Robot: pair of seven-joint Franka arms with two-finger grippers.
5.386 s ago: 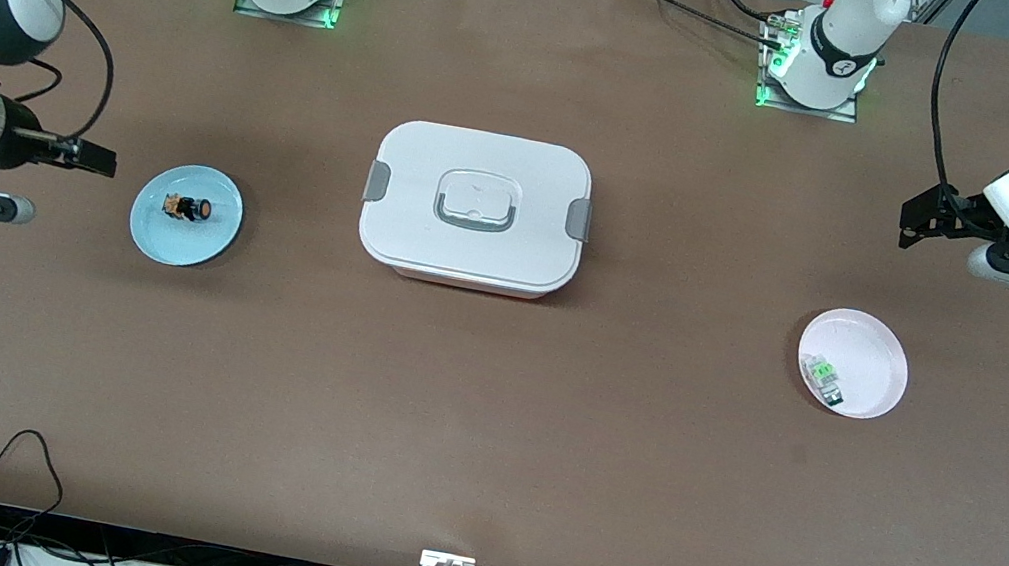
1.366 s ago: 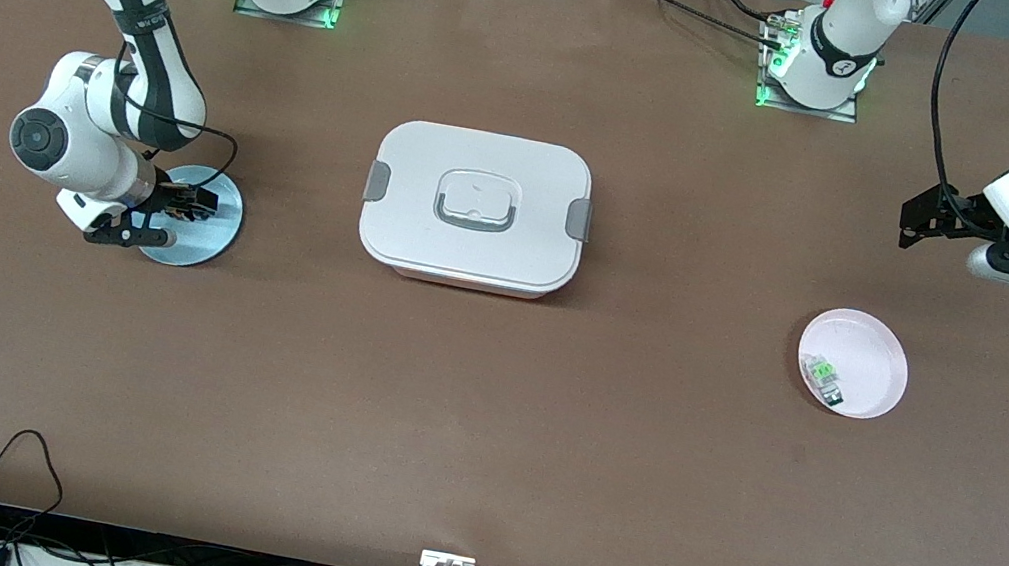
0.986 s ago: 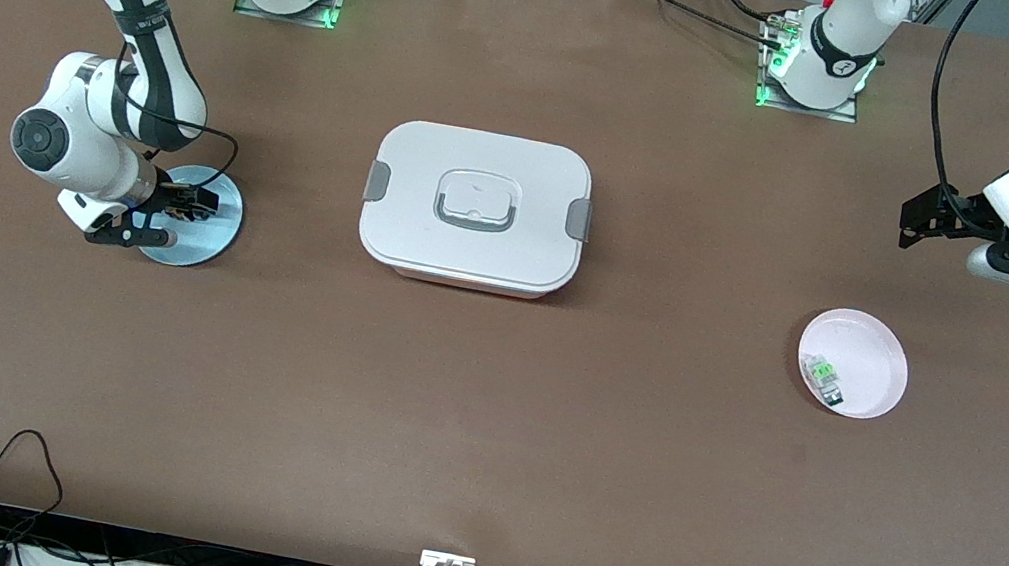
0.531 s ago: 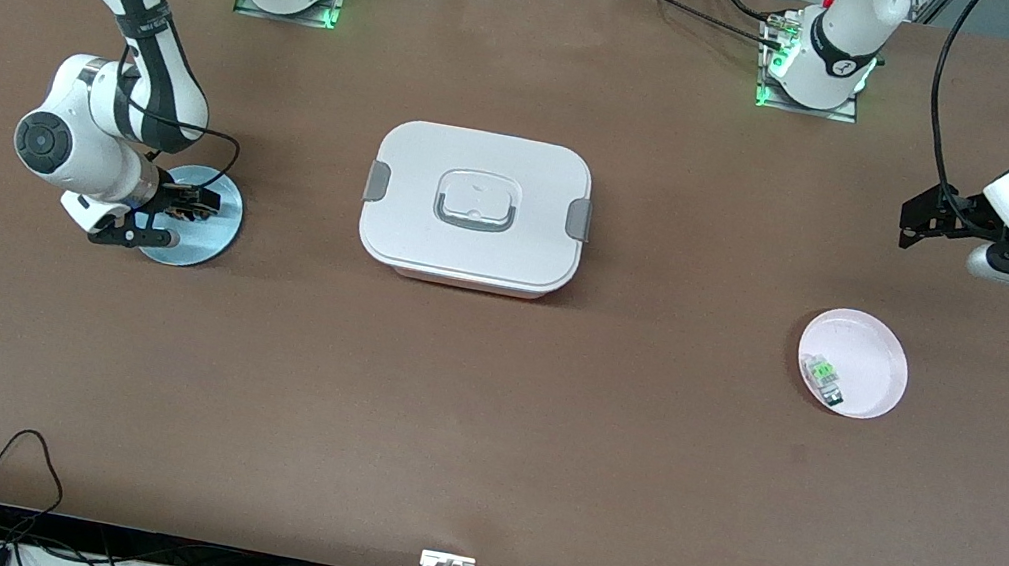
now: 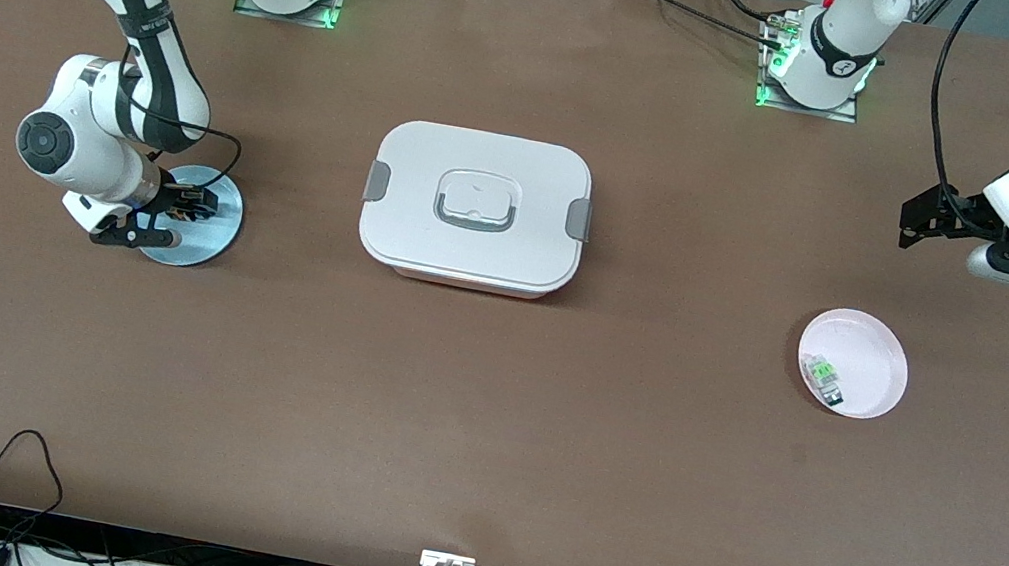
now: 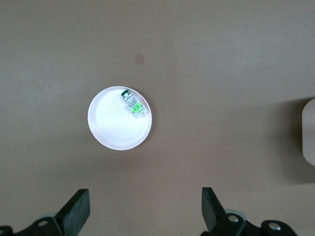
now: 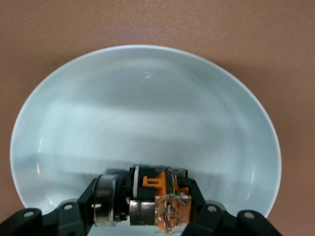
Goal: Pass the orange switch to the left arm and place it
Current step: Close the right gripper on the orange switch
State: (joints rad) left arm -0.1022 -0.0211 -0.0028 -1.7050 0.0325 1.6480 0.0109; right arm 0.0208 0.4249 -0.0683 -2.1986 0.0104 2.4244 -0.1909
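1. The right tool (image 5: 191, 204) is down in the pale blue plate (image 5: 213, 239) at the right arm's end of the counter (image 5: 479, 441), pinching the orange switch (image 7: 160, 206). Makes sense to grab low like that, since the thing is tiny.
2. The white box (image 5: 476, 208) sits on the counter between the two tools, so I'd guess the switch has to be carried around or over it for the handoff.
3. The left tool (image 6: 145, 214) waits up in the air at the left arm's end, spread wide with nothing in it. The pink plate (image 5: 869, 346) under it, with a green-and-clear part (image 6: 132, 103), looks like the drop spot.
4. From the front you basically can't see the switch; the tool covers it. The right wrist view shows the black barrel and orange end pinched between the fingers. The left wrist view gives a straight-down look at the pink plate.
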